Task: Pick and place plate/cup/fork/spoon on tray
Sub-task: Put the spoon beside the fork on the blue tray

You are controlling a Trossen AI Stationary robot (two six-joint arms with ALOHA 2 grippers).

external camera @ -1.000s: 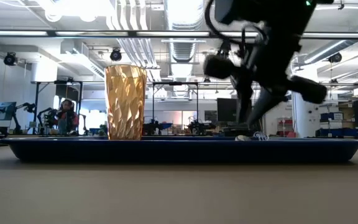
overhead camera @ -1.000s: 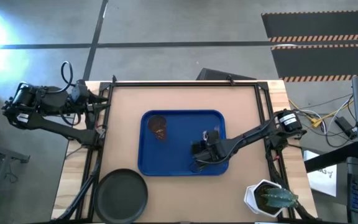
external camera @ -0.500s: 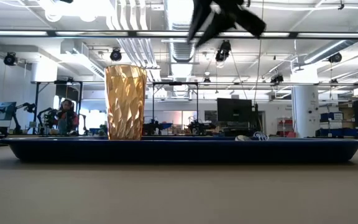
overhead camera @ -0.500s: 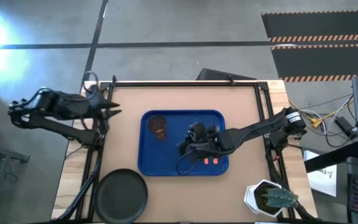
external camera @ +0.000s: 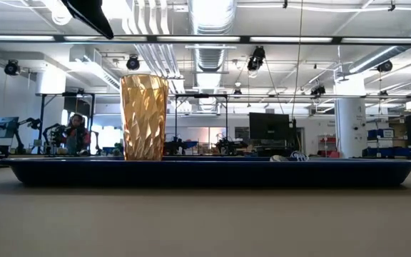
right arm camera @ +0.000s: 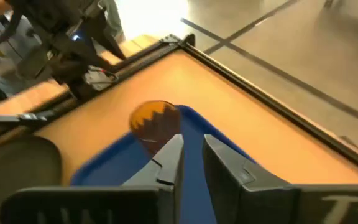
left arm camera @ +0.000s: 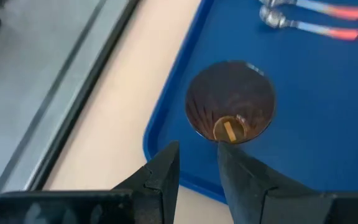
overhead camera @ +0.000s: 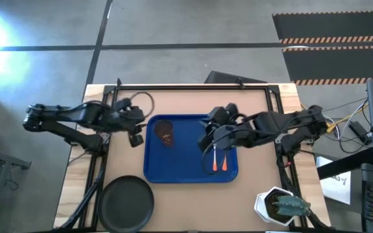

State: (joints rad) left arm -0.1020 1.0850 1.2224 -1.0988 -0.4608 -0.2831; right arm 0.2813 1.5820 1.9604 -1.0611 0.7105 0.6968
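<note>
We read this as the cup step; cup and two orange-handled utensils already sit on the blue tray, and the plate is off the tray, on the table near its front-left corner.

No all-silver fork seen; both utensils show orange handles, lying side by side at the tray's right part, apart from the cup.

Left gripper is above the table just left of the tray, near the cup; in its wrist view the fingers are nearly closed with a narrow gap, holding nothing. Right gripper hangs over the tray's middle, fingers also close together and empty.

Next move, as we judge: the left arm moves right, over the tray, to the cup.

Plate looks matte dark grey, round, empty. Cup is amber, faceted, upright in the low view.
</note>
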